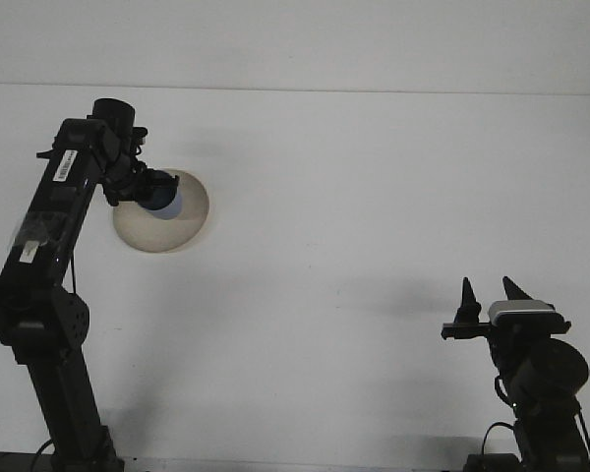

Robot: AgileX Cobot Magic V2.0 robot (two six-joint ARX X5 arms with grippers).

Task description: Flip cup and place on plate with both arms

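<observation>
White tabletop [354, 197] filled nearly the whole view, bare apart from the arms and the dishes. Nearest, at the lower right, the right arm sat folded low by the near edge, a small silver-topped camera block on its wrist. Its right hand [488, 291] pointed up and away, the two dark pointed fingers standing apart with white tabletop showing between them and nothing in the gap.

On the left side, the left arm rose from its base at the near left corner and slanted up and away, a white label strip visible on its forearm. Farther off, at the end of that arm, the left hand [149, 189] was over the left part of the plate, clamped on the cup [165, 201]. The cup was dark blue with a paler patch on its right side; whether it was touching the plate or just above it could not be told, nor which way its mouth faced. The plate [182, 221], round and cream coloured, lay flat on the far left of the tabletop, partly hidden behind the hand and cup.
</observation>
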